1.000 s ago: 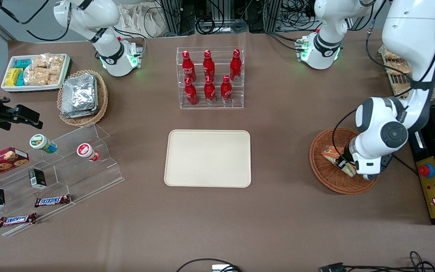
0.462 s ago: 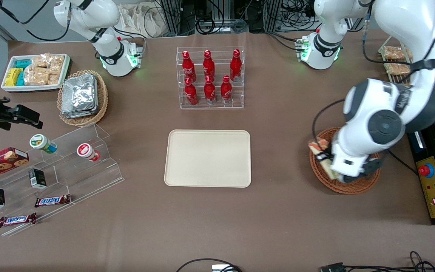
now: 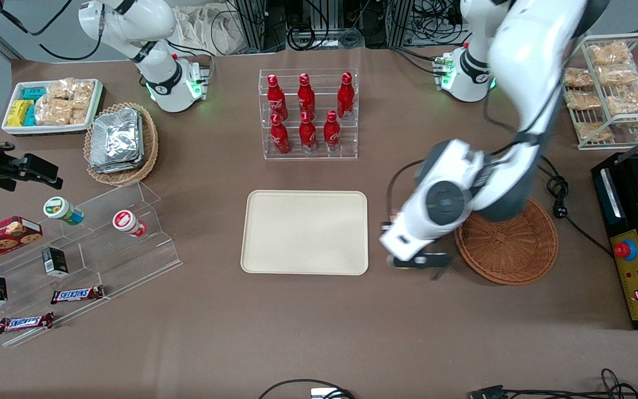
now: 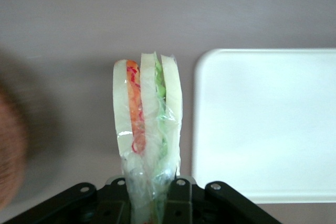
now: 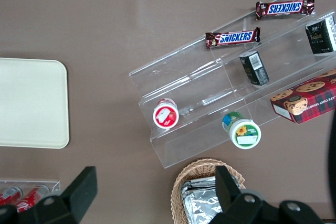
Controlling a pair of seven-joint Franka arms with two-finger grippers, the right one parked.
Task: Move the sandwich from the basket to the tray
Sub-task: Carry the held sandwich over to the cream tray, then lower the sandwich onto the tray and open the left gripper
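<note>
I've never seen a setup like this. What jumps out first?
The big white arm's gripper, hanging between the round brown basket and the cream tray, pinches a wrapped sandwich with orange and green filling. Farther from the camera than the tray, red bottles stand in a clear rack.

The pincer (image 3: 407,260) has lifted the sandwich (image 4: 148,129) out of the basket (image 3: 510,244) and carried it over the worktop, now between the basket and the tray's (image 3: 305,233) edge.

gripper (image 3: 414,260) with sandwich (image 4: 147,129) over bare table, between basket (image 3: 510,244) and tray (image 3: 305,231) | tray surface unobstructed | bottle rack (image 3: 309,113) seemingly well clear
</note>
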